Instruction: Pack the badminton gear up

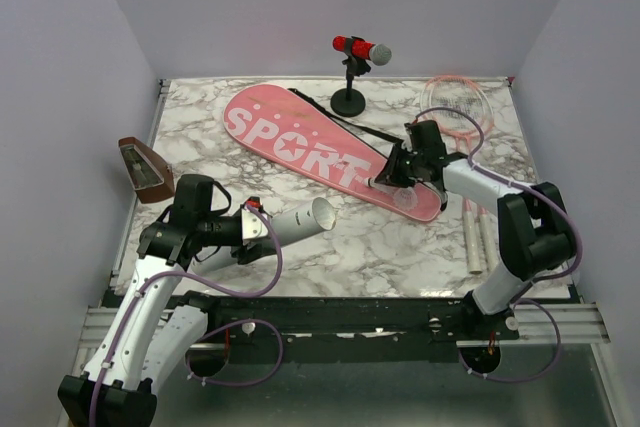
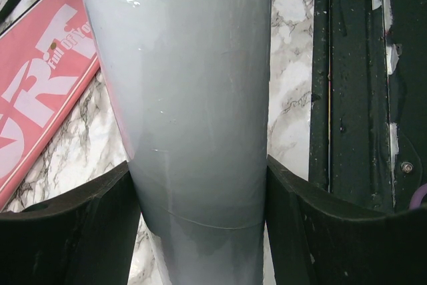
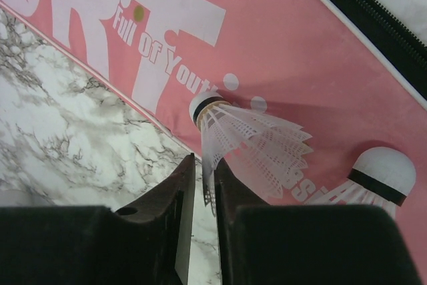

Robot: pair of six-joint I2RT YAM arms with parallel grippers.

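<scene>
– Shuttlecock (image 3: 253, 135) first: where does it lie from the right pincer (image 3: 205, 165)?
– Right at its tips, on the pink bag (image 3: 300, 51). The cork end points away and the feather skirt faces the pincer. The jaws stand nearly together, nipping the edge of the skirt.
– And the tube?
– The white tube (image 1: 295, 222) is in the left pincer (image 1: 262, 228), clamped wide around its body. It seems lifted off the desk (image 1: 400, 247). Its long axis runs left to right and its open mouth faces the right arm, well apart from the shuttlecock.
– So the right arm does the carrying?
– I'd judge so. It is the nearer arm, and the mouth lies to its left, closer to the bases. A second shuttlecock (image 3: 377, 175) lies just beside the first on the bag.
</scene>
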